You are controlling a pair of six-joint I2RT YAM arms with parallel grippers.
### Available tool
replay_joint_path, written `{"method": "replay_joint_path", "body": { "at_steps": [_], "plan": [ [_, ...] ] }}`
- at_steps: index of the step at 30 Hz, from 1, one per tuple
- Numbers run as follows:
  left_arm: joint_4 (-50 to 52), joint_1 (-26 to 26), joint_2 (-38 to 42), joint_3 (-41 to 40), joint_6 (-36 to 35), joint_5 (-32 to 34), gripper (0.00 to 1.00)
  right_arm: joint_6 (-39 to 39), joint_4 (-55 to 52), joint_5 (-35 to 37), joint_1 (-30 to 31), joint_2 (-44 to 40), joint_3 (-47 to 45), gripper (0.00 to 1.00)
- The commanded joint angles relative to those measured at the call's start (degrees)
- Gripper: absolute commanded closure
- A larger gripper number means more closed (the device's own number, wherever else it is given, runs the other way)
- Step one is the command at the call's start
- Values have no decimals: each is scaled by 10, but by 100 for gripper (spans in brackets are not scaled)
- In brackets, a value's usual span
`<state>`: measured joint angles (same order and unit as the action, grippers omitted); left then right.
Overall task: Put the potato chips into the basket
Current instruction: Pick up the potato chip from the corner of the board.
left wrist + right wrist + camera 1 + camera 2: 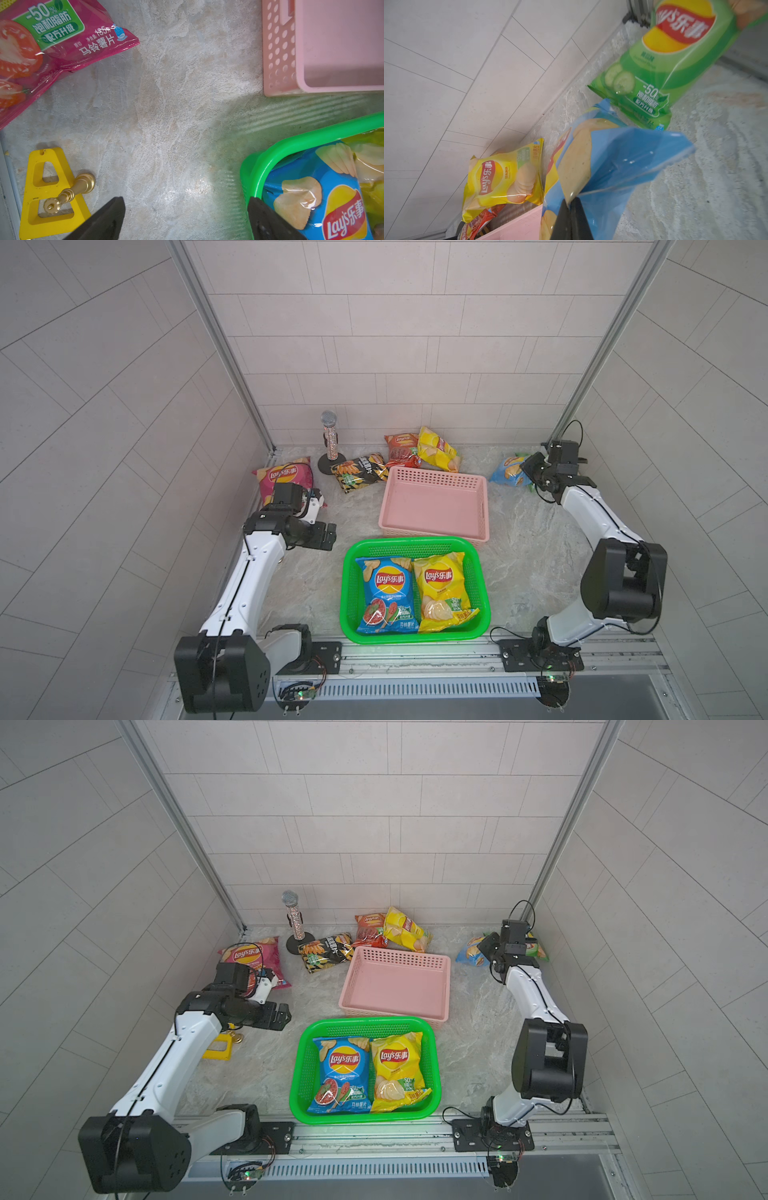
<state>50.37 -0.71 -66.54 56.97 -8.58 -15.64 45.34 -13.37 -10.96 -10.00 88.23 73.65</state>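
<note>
A light blue chip bag (623,162) is pinched at its edge in my shut right gripper (571,204) at the back right (508,470). A green bag (654,72) lies just to the right of it. My left gripper (187,207) hangs open over bare table between a magenta bag (282,477) and the green basket (415,541). That basket holds a blue bag (386,593) and a yellow bag (444,593). Behind it stands a pink basket (436,472) with nothing inside. Black (359,470), red (401,448) and yellow (436,450) bags lie at the back.
A glittery microphone (330,439) stands on its round base at the back left. A yellow flat frame (47,193) with a brass piece (68,193) on it lies beside the left arm. Tiled walls and metal posts close in the back and sides.
</note>
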Motion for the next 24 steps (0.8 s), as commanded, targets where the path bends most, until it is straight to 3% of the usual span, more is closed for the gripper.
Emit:
{"method": "replay_joint_path", "body": {
  "at_steps": [1,9,17,24],
  "plan": [
    [2,1,7,1,1,-5,0,-88,-105,28,10,-47,47,100],
    [2,2,11,0,1,-8,0,-193,-274,-1,63,-116,176,100],
    [4,2,14,-1,-8,-22,0,-296,-440,-74,218,-138,302,100],
    [18,2,25,17,-32,-69,0,-323,-496,-176,340,-147,298,100]
  ]
}}
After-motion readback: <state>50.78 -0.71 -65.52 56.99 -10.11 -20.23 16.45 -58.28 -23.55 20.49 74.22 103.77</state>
